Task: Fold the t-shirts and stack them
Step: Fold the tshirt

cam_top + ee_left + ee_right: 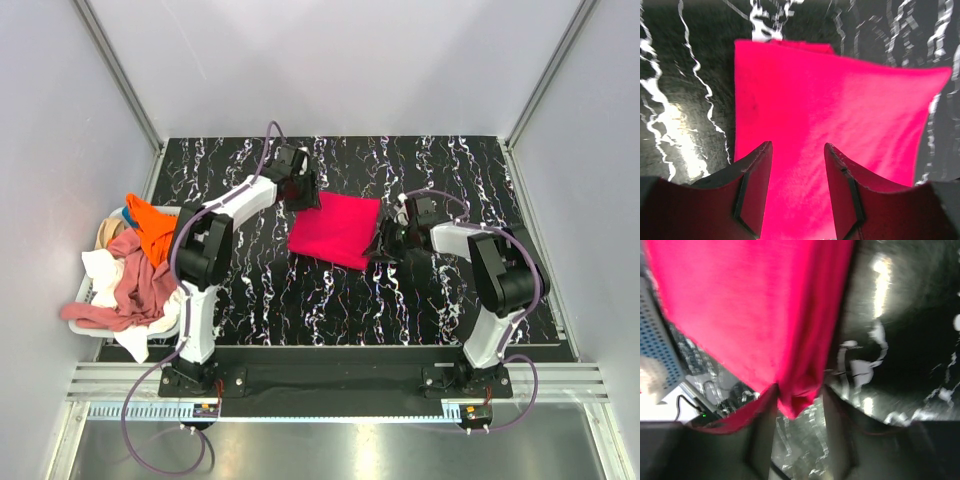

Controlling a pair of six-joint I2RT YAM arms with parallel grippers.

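Red t-shirt (335, 230): folded square on surface (450, 160). Left fingers (752, 190) spread above; right fingers (840, 440) spread round corner. Next, likely: close right fingers on corner.

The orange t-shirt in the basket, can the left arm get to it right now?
Probably yes. The orange t-shirt lies on top of the pile in the basket, close beside the left arm, nothing covering it. The left gripper is open over the red t-shirt, holding nothing.
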